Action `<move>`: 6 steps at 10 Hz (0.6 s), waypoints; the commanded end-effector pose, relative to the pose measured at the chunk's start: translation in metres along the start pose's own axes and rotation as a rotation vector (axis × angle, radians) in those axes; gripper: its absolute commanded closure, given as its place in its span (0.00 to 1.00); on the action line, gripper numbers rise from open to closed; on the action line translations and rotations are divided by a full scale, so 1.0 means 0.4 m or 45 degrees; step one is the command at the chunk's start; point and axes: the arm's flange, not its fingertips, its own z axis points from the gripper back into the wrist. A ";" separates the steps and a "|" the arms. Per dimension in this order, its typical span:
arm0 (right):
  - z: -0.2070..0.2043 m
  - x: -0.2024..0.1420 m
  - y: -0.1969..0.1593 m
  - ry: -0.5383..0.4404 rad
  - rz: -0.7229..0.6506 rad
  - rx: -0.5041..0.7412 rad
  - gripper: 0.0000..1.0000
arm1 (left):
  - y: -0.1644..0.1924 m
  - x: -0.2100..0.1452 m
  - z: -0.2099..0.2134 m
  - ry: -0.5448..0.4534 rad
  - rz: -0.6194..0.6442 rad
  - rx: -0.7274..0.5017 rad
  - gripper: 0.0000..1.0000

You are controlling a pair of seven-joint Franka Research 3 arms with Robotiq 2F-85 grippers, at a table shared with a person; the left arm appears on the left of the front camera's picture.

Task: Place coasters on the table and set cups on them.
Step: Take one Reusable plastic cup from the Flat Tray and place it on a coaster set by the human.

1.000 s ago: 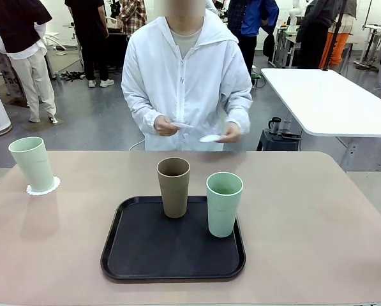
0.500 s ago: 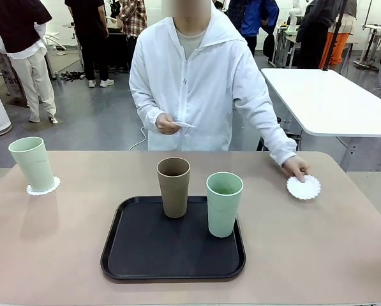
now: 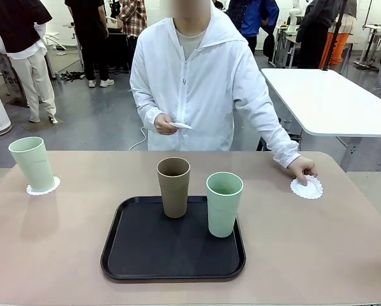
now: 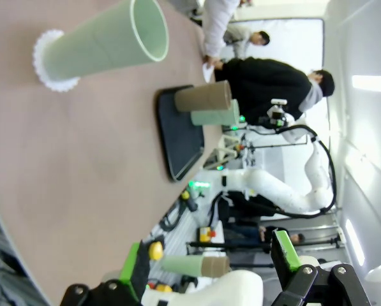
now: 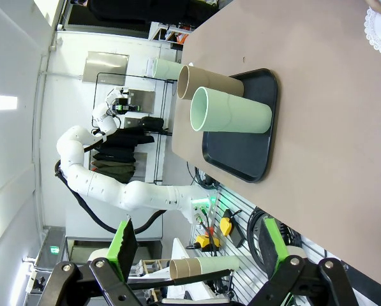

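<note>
**A:** What is on the worktop (image 3: 318, 255)?

**B:** A black tray (image 3: 152, 248) lies in the middle, toward the robot's side. Two cups stand upright on its far half. The brown cup (image 3: 173, 187) is at the back. The tray mint cup (image 3: 223, 204) is just to its right and a little nearer the robot. I cannot tell whether the two touch.

**A:** And the third cup?

**B:** The lone mint cup (image 3: 32, 164) stands upright well to the left of the tray. It sits on the left coaster (image 3: 50, 187), whose lacy edge shows around its base.

**A:** Where are the other coasters?

**B:** The right coaster (image 3: 306, 187) lies flat on the bare worktop, well to the right of the tray. A person in a white jacket stands beyond the tray at the far edge. Their reaching hand (image 3: 302, 167) has its fingertips on that coaster's far rim. Their raised hand (image 3: 164, 124) is at waist height behind the tray, pinching the third coaster (image 3: 181, 125).

**A:** What about the robot's grippers?

**B:** The left gripper (image 4: 209, 258) has its green-padded fingers spread wide with nothing between them. Its wrist camera looks across the worktop at the lone mint cup, with the tray farther on. The right gripper (image 5: 196, 239) is also spread wide and holds nothing. It is well away from the tray, and both tray cups lie ahead in its wrist view.
</note>
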 end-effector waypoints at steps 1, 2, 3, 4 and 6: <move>0.000 0.001 0.001 -0.002 0.010 0.020 0.00 | -0.001 -0.003 0.002 -0.001 0.006 0.001 0.00; 0.000 0.001 0.001 -0.002 0.010 0.020 0.00 | -0.001 -0.003 0.002 -0.001 0.006 0.001 0.00; 0.000 0.001 0.001 -0.002 0.010 0.020 0.00 | -0.001 -0.003 0.002 -0.001 0.006 0.001 0.00; 0.000 0.001 0.001 -0.002 0.010 0.020 0.00 | -0.001 -0.003 0.002 -0.001 0.006 0.001 0.00; 0.000 0.001 0.001 -0.002 0.010 0.020 0.00 | -0.001 -0.003 0.002 -0.001 0.006 0.001 0.00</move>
